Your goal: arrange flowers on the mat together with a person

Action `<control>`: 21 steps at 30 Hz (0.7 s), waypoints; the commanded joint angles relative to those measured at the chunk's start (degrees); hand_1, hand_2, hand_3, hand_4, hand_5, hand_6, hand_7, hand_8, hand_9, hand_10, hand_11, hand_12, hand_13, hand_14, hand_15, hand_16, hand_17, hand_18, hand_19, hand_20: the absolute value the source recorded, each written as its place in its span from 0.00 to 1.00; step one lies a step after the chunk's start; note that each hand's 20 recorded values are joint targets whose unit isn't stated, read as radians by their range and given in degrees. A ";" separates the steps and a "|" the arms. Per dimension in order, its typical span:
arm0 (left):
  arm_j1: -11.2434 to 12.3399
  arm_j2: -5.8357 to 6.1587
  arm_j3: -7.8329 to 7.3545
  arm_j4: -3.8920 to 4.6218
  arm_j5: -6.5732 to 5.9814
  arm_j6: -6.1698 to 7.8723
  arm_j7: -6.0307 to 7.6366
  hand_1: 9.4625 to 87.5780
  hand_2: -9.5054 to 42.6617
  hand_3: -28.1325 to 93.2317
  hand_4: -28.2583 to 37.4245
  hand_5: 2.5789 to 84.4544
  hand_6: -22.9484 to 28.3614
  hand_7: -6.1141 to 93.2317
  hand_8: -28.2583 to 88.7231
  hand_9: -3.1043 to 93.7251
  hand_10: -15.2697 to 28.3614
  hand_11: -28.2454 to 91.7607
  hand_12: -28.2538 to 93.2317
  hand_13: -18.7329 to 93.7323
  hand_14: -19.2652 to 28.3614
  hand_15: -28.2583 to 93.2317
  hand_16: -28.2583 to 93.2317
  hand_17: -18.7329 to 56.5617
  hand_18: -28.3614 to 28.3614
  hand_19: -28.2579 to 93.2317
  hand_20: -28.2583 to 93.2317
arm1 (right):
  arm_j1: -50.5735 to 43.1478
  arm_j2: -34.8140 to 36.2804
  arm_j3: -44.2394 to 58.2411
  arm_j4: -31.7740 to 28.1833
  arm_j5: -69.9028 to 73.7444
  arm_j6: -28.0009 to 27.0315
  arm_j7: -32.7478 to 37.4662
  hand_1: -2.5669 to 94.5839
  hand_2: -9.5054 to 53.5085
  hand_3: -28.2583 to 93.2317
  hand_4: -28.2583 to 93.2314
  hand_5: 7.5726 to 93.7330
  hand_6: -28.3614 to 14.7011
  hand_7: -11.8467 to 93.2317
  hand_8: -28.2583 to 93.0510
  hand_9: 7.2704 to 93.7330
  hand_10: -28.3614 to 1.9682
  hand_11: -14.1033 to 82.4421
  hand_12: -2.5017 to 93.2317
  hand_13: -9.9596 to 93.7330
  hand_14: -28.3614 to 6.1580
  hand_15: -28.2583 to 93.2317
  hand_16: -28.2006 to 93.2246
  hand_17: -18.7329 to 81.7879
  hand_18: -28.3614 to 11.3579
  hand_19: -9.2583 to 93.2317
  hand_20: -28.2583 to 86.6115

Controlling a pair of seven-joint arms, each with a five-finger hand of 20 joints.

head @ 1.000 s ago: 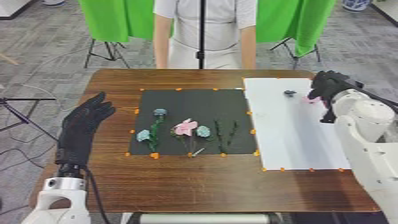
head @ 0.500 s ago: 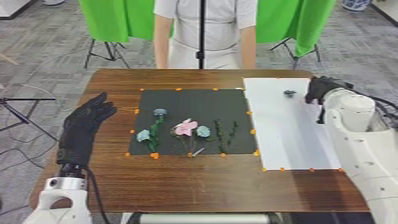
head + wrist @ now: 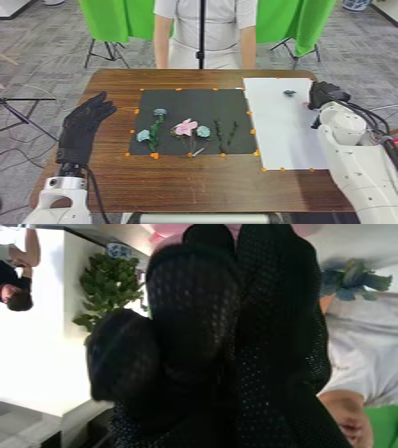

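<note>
the right hand (image 3: 330, 92) is near the small blue flower (image 3: 290, 93)

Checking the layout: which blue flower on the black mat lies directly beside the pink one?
The blue flower just right of the pink flower; the other two blue flowers lie farther left.

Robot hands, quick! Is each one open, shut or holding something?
Left hand: open, holding nothing.
Right hand: at the white mat; can't tell if it's open, shut or holding something.
</note>
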 commanded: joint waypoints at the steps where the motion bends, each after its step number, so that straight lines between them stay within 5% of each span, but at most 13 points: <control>1: 0.76 -0.31 -0.25 0.09 -0.28 0.05 0.09 0.20 0.19 0.76 0.14 0.50 0.51 0.19 0.20 0.46 0.64 0.38 0.37 0.47 0.76 0.38 0.27 0.30 0.76 0.30 0.40 | -2.95 0.74 -1.47 0.04 4.96 3.62 -0.31 0.97 0.00 0.00 0.67 0.84 0.59 0.31 0.38 1.00 0.64 0.30 0.37 1.00 0.78 0.67 0.37 0.95 0.59 0.87 0.56; 11: 1.01 -0.25 -0.61 -0.19 -0.28 0.11 -0.15 0.20 0.19 0.76 0.14 0.49 0.51 0.19 0.20 0.46 0.64 0.38 0.37 0.47 0.77 0.38 0.27 0.30 0.76 0.30 0.40 | -3.63 8.54 -6.44 -19.23 21.32 4.66 4.75 0.97 0.00 0.00 0.71 0.86 0.59 0.31 0.40 1.00 0.63 0.34 0.35 1.00 0.78 0.68 0.36 0.96 0.58 0.88 0.56; 21: -0.05 0.35 -0.53 0.21 -0.11 -0.93 -1.10 0.20 0.19 0.76 0.14 0.49 0.51 0.19 0.20 0.46 0.64 0.38 0.37 0.47 0.77 0.38 0.27 0.30 0.76 0.30 0.40 | -5.63 5.23 -10.90 -32.48 31.17 0.89 5.10 0.97 0.00 0.00 0.71 0.86 0.59 0.30 0.40 1.00 0.62 0.35 0.36 1.00 0.78 0.69 0.36 0.96 0.59 0.89 0.56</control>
